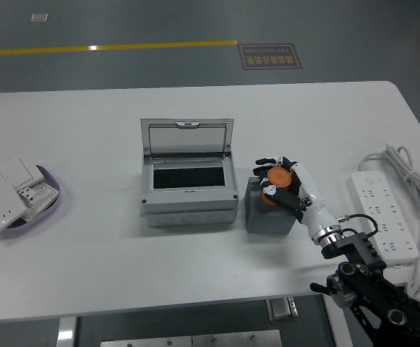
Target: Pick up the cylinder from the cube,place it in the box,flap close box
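Since the box (188, 181) sits with its lid flipped up toward the far side, the dark opening faces straight up, so dropping something in from above should be easy. Just to its right, close but not quite touching from what I can see, is the grey cube (267, 213), and the orange cylinder (278, 184) is on top of it.

The right hand (282, 184) reaches in from the near right corner, with its fingers curled around the cylinder. It looks like a real grip and not just hovering, though I honestly can't tell whether the cylinder has cleared the cube's top or is resting on it. The wrist is angled so the hand comes at it from the near side, which leaves the way over to the box clear.

My guess is we're at the pick-up stage, so the carry over to the box and the lid flap are both left to do. The lid hinges at the far edge, so it'd have to be tipped toward the near side.

Other stuff on the tabletop (94, 260): a purple dish (53, 199) of wall switches at the far left and a white power strip (383, 217) with its cable on the right, both well out of the way. No left arm in view.
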Controlling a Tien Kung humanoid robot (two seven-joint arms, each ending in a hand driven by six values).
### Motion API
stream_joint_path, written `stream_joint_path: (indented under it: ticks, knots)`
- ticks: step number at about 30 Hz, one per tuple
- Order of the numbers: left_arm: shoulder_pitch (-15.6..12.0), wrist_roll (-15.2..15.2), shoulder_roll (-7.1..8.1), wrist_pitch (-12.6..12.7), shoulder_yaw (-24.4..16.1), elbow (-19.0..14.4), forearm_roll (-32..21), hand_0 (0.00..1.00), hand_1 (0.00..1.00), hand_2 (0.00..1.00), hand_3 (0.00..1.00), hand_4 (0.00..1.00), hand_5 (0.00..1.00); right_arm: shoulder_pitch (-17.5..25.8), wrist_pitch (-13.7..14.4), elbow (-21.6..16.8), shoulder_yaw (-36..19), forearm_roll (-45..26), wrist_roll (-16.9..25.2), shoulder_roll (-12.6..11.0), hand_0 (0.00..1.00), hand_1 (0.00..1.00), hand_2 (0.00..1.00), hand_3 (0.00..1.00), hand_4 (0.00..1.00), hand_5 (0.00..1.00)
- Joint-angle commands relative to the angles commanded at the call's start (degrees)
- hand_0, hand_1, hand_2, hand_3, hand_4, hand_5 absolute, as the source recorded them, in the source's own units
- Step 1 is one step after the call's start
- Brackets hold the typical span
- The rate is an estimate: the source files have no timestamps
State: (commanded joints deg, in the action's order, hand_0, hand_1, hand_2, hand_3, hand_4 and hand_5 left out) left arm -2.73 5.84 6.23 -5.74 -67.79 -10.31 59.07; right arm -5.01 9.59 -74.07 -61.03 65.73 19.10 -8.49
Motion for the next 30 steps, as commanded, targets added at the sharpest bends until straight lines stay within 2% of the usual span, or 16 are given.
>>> stream_joint_path:
  ticks: [2, 3, 13, 20, 22, 27, 28, 30]
  knots:
    - [0.0, 0.0, 0.01, 0.0, -0.05, 0.0, 0.03, 0.639, 0.663, 0.577, 0.641, 0.72, 0.317, -0.06, 0.27, -0.12, 0.07, -0.01, 0.15, 0.03, 0.601, 0.54, 0.509, 0.504, 0.133, 0.002]
    - [0.0, 0.0, 0.02, 0.0, -0.09, 0.0, 0.05, 0.639, 0.663, 0.577, 0.64, 0.719, 0.316, -0.12, 0.49, -0.24, 0.12, 0.0, 0.29, 0.07, 0.508, 0.51, 0.492, 0.451, 0.116, 0.002]
    - [-0.02, -0.02, -0.03, -0.02, -0.24, 0.0, 0.14, 0.639, 0.663, 0.577, 0.64, 0.718, 0.313, -2.18, 3.52, -2.89, 0.86, 3.03, -0.03, 0.28, 0.498, 0.5, 0.481, 0.424, 0.123, 0.002]
    - [0.01, 0.07, -0.02, 0.0, -0.44, 0.0, 0.33, 0.639, 0.663, 0.577, 0.64, 0.718, 0.311, -7.24, 6.73, -4.83, 5.47, 10.95, -5.57, 1.25, 0.497, 0.499, 0.476, 0.415, 0.136, 0.002]
    - [0.04, 0.09, -0.03, -0.01, -0.47, 0.0, 0.4, 0.639, 0.663, 0.577, 0.64, 0.718, 0.313, -9.13, 7.69, -4.94, 7.31, 14.01, -7.89, 2.28, 0.473, 0.467, 0.458, 0.406, 0.117, 0.002]
    - [0.11, 0.15, -0.03, -0.03, -0.45, 0.0, 0.59, 0.639, 0.663, 0.577, 0.64, 0.718, 0.313, -13.28, 8.54, -4.92, 11.31, 23.27, -14.08, 5.08, 0.473, 0.467, 0.458, 0.406, 0.117, 0.002]
    - [0.12, 0.17, -0.02, -0.03, -0.46, 0.0, 0.63, 0.639, 0.663, 0.578, 0.641, 0.717, 0.31, -13.98, 8.46, -4.84, 12.01, 25.15, -15.18, 5.48, 0.202, 0.299, 0.399, 0.371, 0.002, 0.002]
    - [0.15, 0.22, 0.03, -0.03, -0.51, 0.0, 0.74, 0.639, 0.663, 0.578, 0.641, 0.717, 0.31, -15.54, 8.04, -4.48, 13.56, 29.2, -17.55, 6.21, 0.202, 0.299, 0.399, 0.371, 0.002, 0.002]
